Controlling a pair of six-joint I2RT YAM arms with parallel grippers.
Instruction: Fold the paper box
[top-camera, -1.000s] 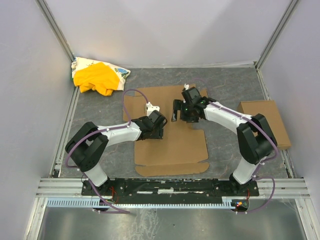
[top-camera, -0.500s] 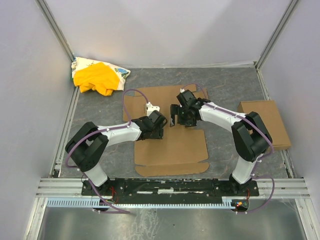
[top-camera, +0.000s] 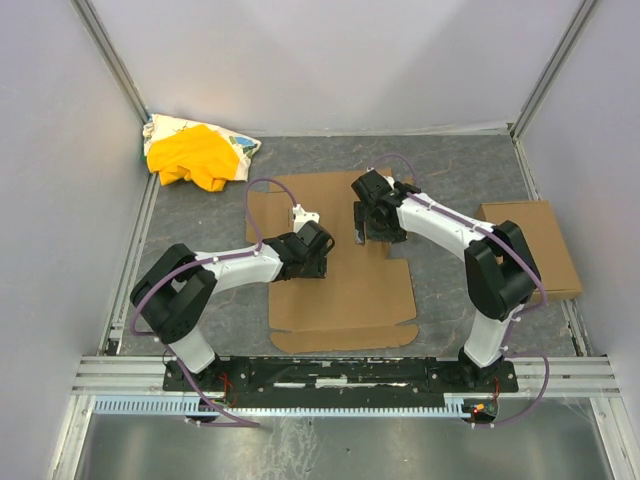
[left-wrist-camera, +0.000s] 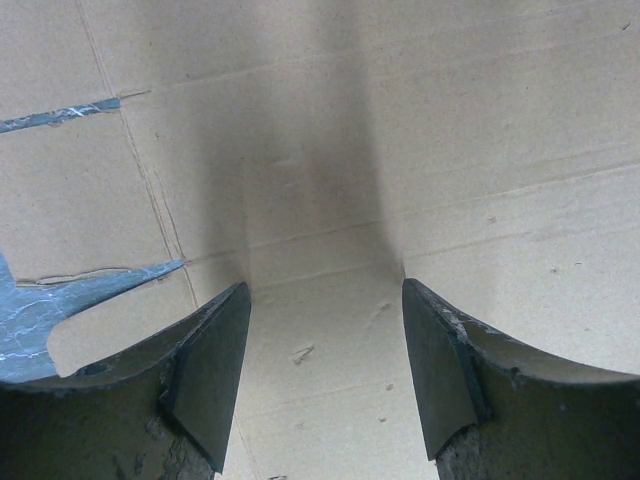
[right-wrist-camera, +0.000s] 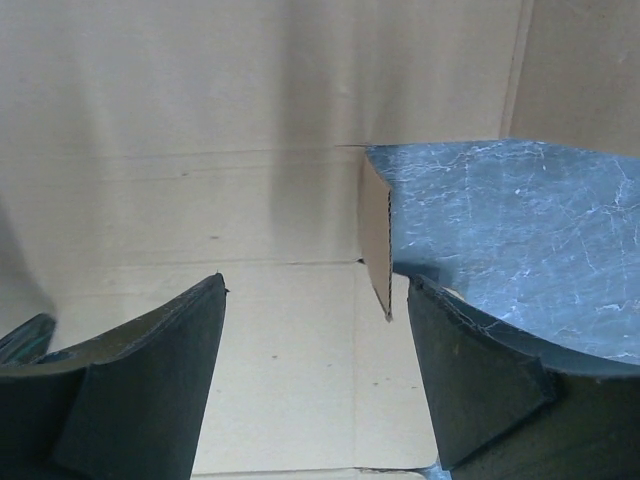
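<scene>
The paper box is a brown cardboard blank lying mostly flat on the grey table. My left gripper is over its left middle. In the left wrist view my left gripper is open and empty just above the cardboard, with cut slits at the left. My right gripper is over the blank's upper right part. In the right wrist view my right gripper is open, and a small flap stands up between the jaws, near the right finger.
A smaller plain cardboard rectangle lies at the right edge. A yellow cloth bundle sits in the far left corner. White walls close the table on three sides. Bare grey table shows beside the raised flap.
My right gripper has turned and shifted slightly to the right over the blank's upper right part. The left arm and the blank have not visibly moved.
</scene>
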